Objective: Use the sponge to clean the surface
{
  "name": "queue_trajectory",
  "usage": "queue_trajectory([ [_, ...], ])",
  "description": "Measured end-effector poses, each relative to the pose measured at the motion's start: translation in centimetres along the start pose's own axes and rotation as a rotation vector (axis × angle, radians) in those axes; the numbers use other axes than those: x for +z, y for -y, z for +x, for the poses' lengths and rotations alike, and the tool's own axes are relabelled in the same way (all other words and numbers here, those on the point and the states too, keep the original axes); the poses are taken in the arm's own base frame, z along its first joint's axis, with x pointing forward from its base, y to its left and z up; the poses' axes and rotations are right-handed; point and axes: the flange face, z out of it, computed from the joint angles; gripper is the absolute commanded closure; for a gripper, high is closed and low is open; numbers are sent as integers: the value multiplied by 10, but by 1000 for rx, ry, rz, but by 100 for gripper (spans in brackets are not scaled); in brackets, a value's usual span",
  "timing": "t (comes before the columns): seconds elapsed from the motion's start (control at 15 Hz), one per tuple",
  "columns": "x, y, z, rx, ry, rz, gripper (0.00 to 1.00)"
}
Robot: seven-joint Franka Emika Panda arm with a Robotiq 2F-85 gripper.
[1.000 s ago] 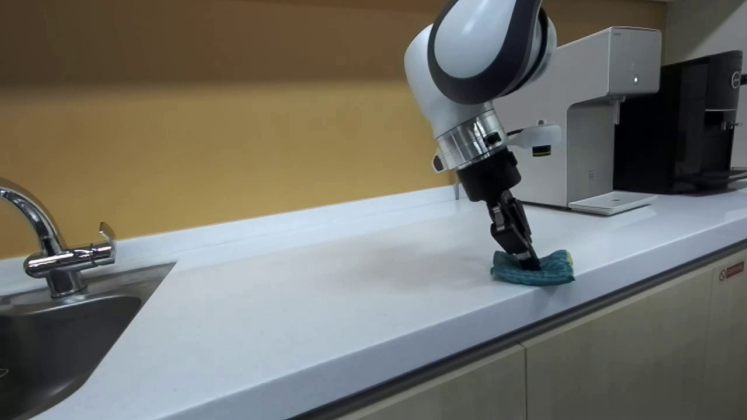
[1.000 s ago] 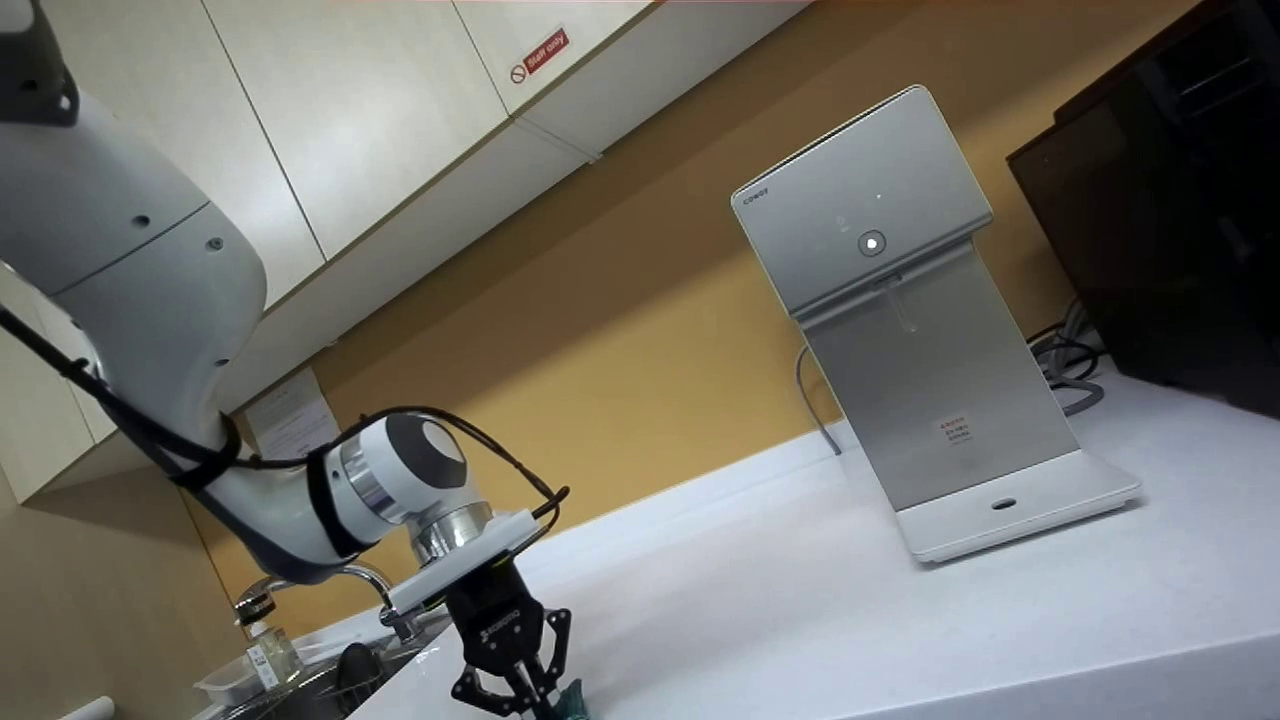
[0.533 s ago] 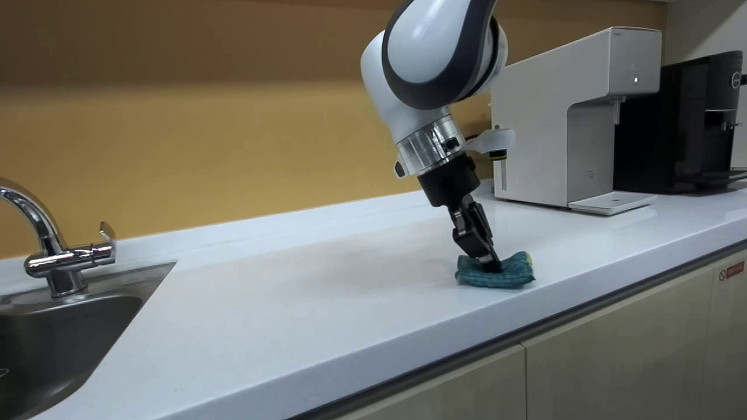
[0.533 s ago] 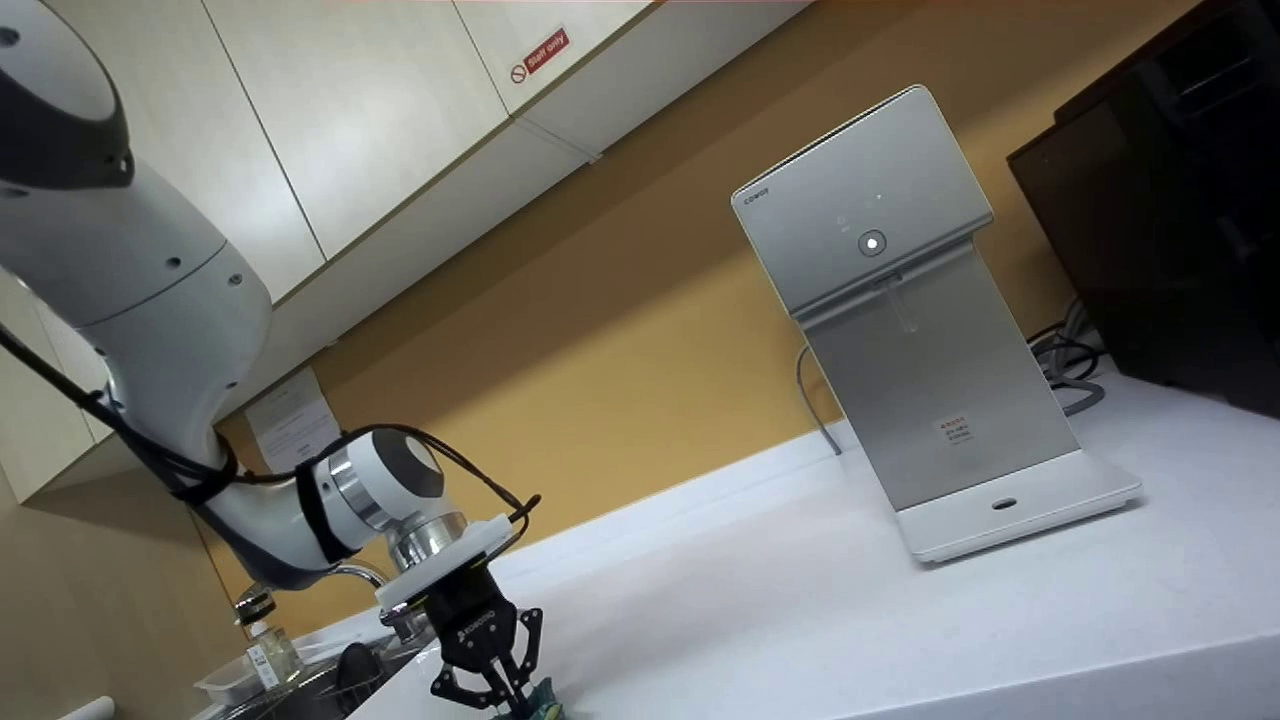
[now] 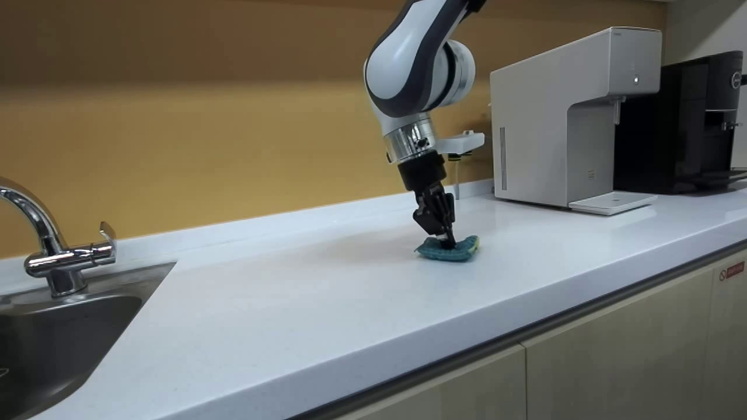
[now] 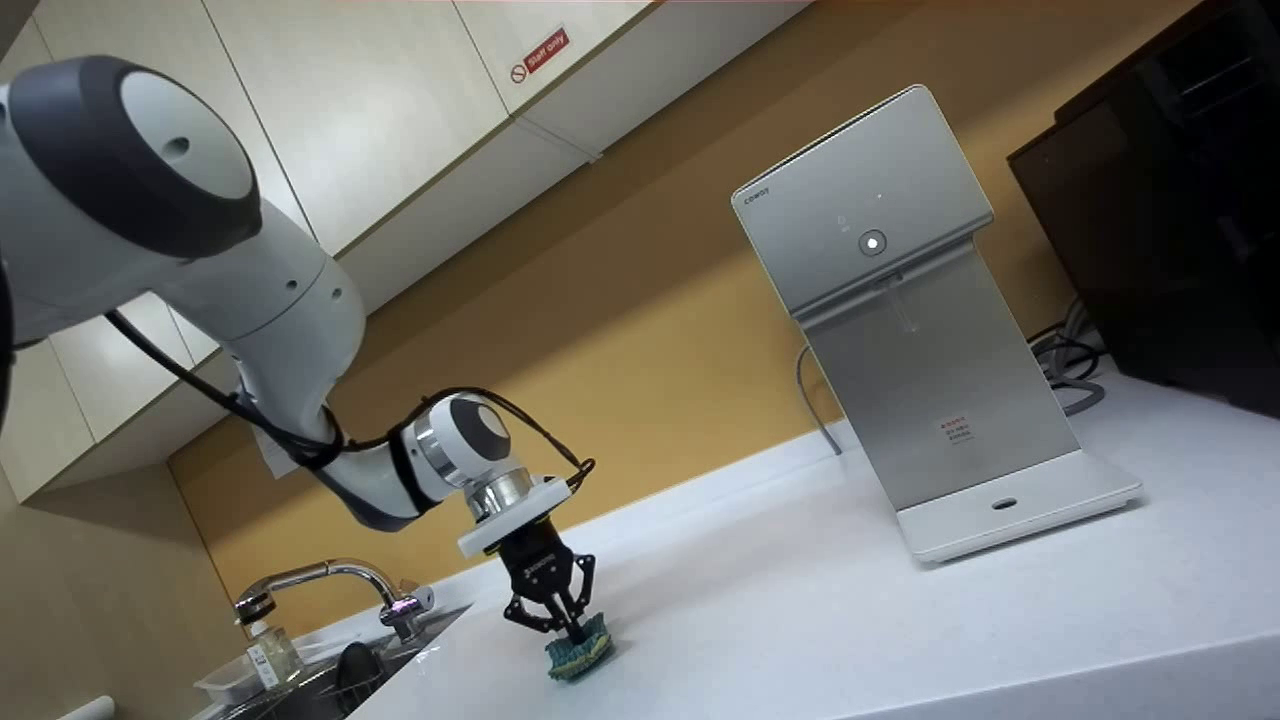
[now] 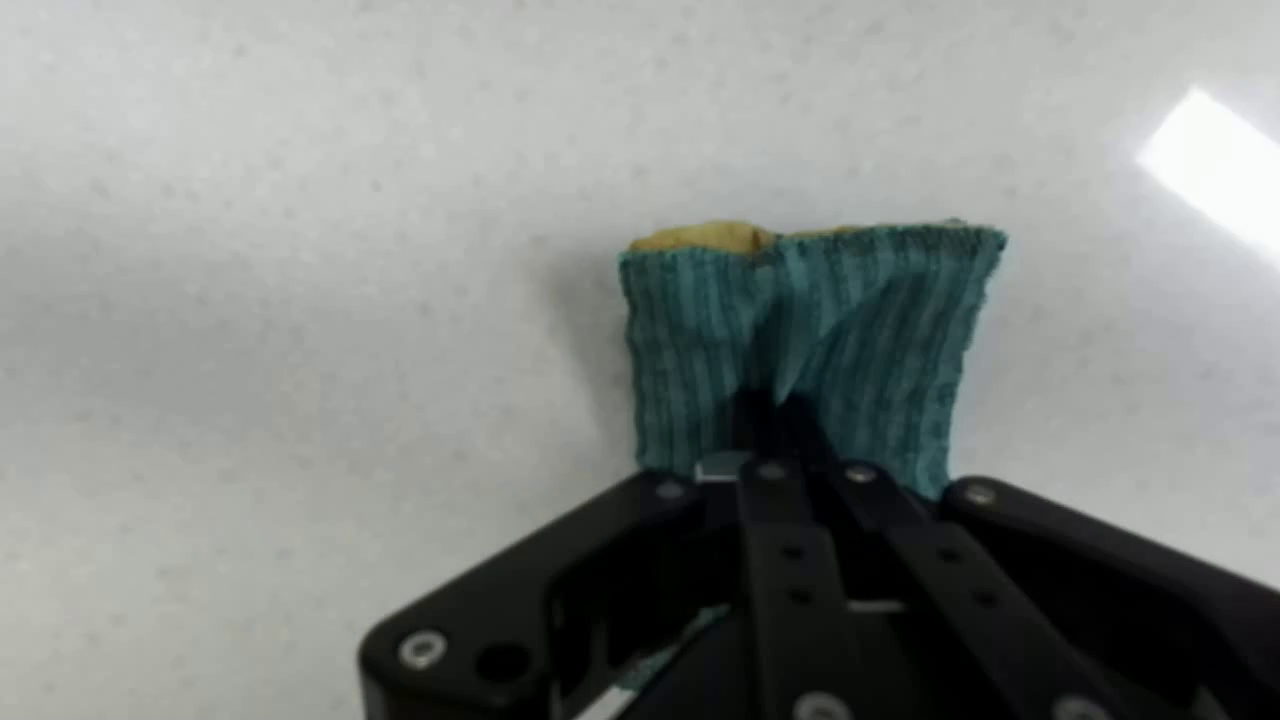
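Observation:
The teal-green sponge (image 5: 465,249) lies flat on the white countertop (image 5: 280,303), between the sink and the white appliance. It also shows in an exterior view (image 6: 573,660) and in the wrist view (image 7: 690,330), where a yellow edge peeks out at its far side. My gripper (image 5: 448,244) points down at a slight tilt and is shut on a pinched fold in the sponge's middle. In the wrist view the fingertips (image 7: 755,415) stand close together with teal cloth bunched between them. The sponge's near part is mostly hidden by the gripper.
A steel sink (image 5: 64,338) with a chrome faucet (image 5: 64,262) is at one end. A white water dispenser (image 5: 531,134) and a black machine (image 5: 648,134) stand at the other. The yellow wall (image 5: 233,146) runs behind; the counter's rounded front edge (image 5: 408,350) drops to cabinets.
The gripper and sponge slid along the counter toward the sink, then back from the front edge toward the wall. The grip stayed shut on the sponge.

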Motion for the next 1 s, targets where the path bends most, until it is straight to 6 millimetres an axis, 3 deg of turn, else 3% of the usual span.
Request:
queue_trajectory([
  [0.2, -1, -42, 4, 90, -40, 33, 99],
  [0.4, 3, -71, -6, 154, -52, 53, 99],
  [0.67, 8, -82, -17, 180, -30, 74, 99],
  [0.73, 8, -81, -19, 180, -27, 74, 73],
  [0.8, 8, -79, -21, 178, -23, 75, 72],
  [1.0, 6, -71, -26, 177, -11, 93, 53],
])
